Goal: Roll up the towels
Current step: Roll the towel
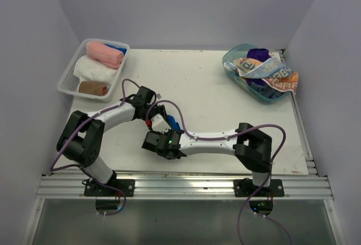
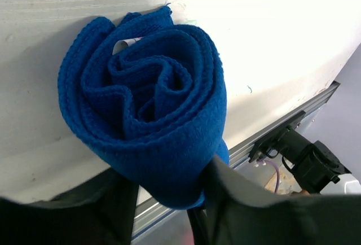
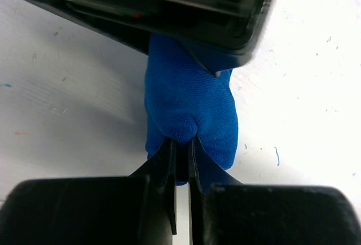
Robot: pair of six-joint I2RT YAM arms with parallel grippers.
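The blue towel (image 2: 146,104) is held rolled up above the tabletop (image 2: 271,42), near its front edge and between my two arms. Through my left wrist camera I look straight into the end of the roll, its layers wound in a loose spiral. My left tool (image 2: 169,202) is opening around the lower part of that roll, a finger on each side. My right tool (image 3: 180,143) meets the roll from the opposite end, its jaws drawn nearly together and pinching a small fold of the blue cloth at their tips. In the back left corner a white mesh basket (image 1: 66,81) holds a pink roll (image 1: 104,53), a white roll (image 1: 95,69) and a brown roll (image 1: 93,88). In the back right, a clear teal tub (image 1: 231,64) holds a purple towel (image 1: 258,53) and a printed towel (image 1: 276,75) spilling over its rim.
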